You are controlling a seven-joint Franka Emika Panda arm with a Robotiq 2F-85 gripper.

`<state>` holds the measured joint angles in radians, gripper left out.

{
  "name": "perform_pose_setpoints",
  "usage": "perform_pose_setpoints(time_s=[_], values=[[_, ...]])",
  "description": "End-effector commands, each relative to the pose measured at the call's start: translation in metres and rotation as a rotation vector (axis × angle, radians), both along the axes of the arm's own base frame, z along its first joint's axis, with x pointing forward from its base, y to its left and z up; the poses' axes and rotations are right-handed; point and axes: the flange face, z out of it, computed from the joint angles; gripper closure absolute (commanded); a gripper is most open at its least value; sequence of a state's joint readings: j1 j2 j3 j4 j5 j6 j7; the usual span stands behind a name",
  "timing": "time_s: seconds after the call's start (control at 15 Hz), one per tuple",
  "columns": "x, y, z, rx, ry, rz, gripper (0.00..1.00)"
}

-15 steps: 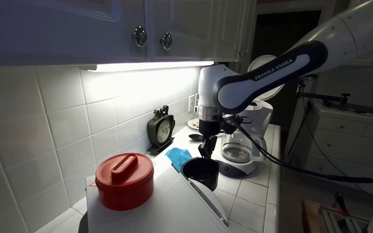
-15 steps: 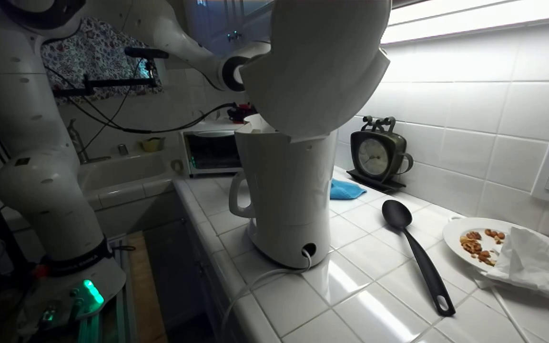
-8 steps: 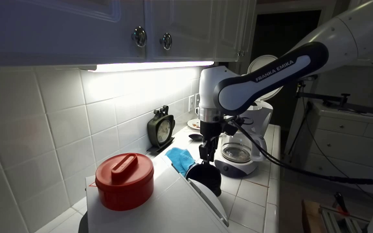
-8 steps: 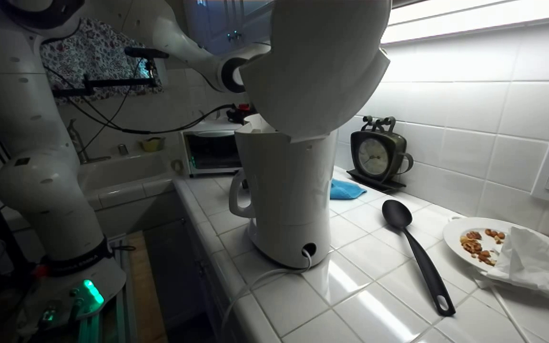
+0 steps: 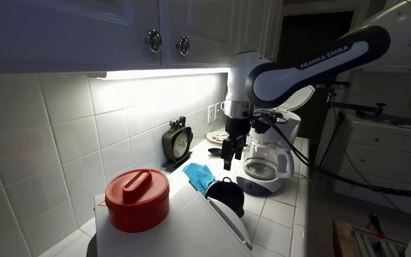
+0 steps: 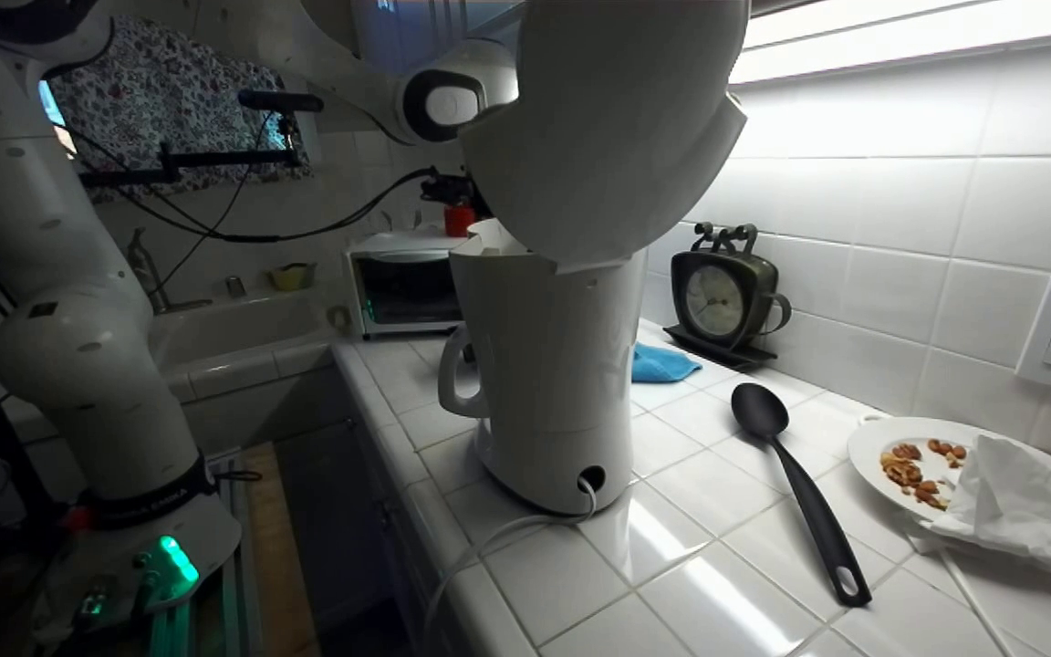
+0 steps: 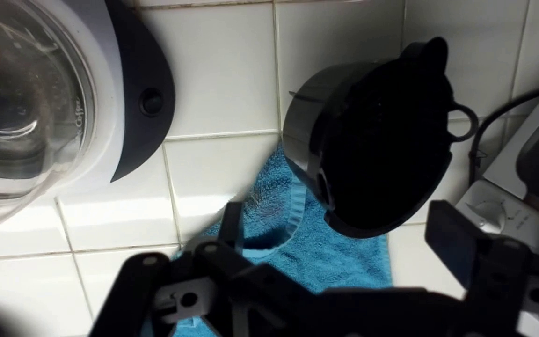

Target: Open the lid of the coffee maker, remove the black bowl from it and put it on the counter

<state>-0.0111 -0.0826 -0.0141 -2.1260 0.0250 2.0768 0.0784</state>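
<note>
The gripper [image 5: 233, 161] hangs above the counter [image 5: 275, 225], its fingers [image 7: 232, 223] spread wide with only air between them. From where I stand, the black bowl [image 5: 227, 192] is below and clear of it, right by the blue cloth [image 5: 197, 175]; the coffee maker [image 6: 548, 365] is beside it, its lid [image 6: 617, 128] raised.

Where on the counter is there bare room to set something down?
Bare counter lies between the coffee maker and the black bowl, and between the coffee maker and the black spoon. It's crowded where the bowl, blue cloth and toaster oven bunch together, with the open pincer above.
</note>
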Motion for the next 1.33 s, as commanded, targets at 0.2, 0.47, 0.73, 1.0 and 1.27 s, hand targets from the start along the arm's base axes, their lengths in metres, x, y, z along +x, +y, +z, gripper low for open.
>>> perform_pose_setpoints(time_s=[0.2,0.47,0.73,1.0,1.27], values=[[-0.051,-0.003,0.064,-0.013,0.029,-0.077,0.00],[-0.082,-0.008,0.096,-0.019,0.051,-0.073,0.00],[-0.111,-0.013,0.127,-0.029,0.039,-0.080,0.00],[-0.135,-0.022,0.147,-0.057,0.040,-0.105,0.00],[-0.147,-0.034,0.155,-0.088,0.027,-0.123,0.00]])
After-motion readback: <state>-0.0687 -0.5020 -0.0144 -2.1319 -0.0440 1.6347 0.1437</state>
